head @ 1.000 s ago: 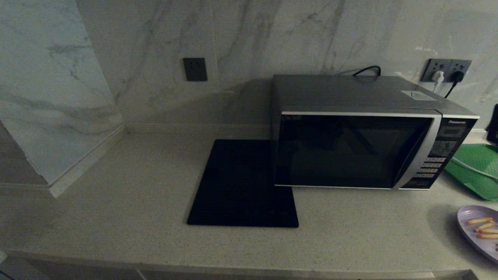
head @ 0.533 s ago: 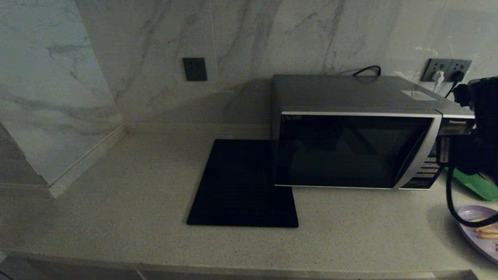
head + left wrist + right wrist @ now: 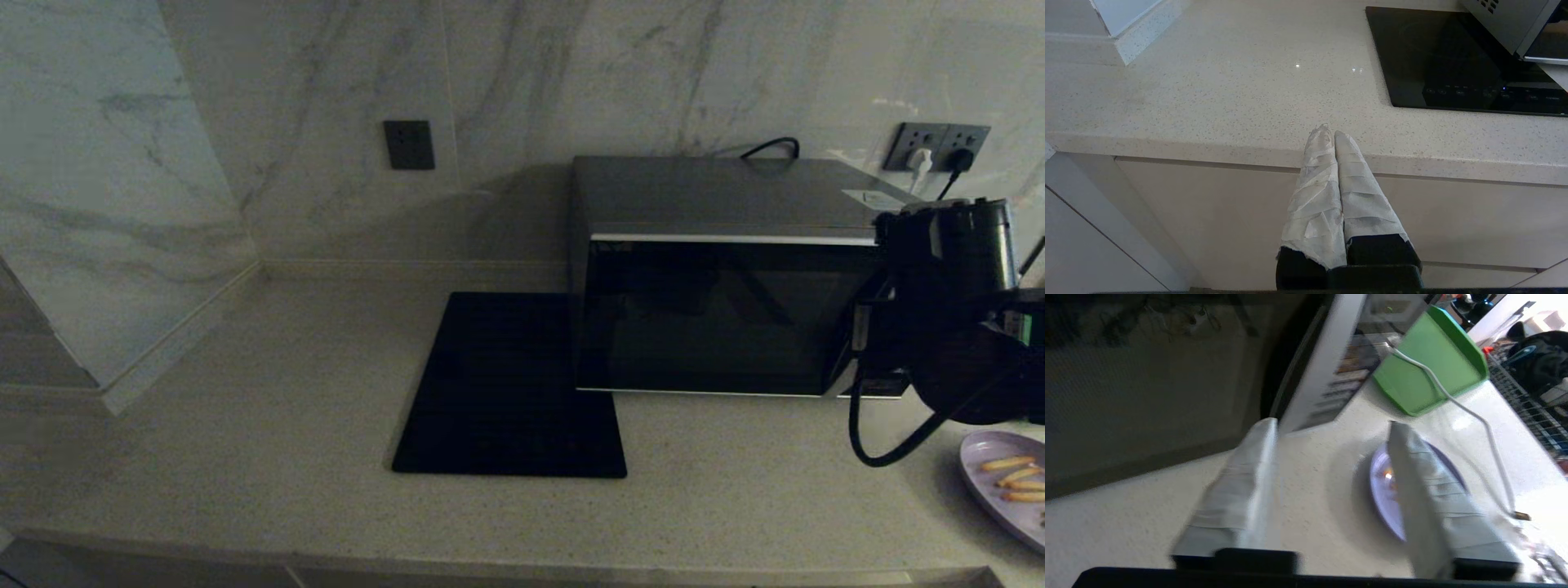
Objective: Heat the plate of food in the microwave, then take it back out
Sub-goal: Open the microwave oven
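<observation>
The microwave (image 3: 735, 278) sits door shut, long axis along the wall, facing me. My right pincer (image 3: 1331, 428) has swung in before its button panel, jaws now parted, seemingly empty. The plate of food (image 3: 1006, 483) lies right of the microwave.

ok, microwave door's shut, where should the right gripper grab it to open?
Likely the silver trim strip down the door's right edge, beside the button panel of the microwave. The door looks hinged on the left, so come from the front-right with the open right gripper and pull outward.
</observation>
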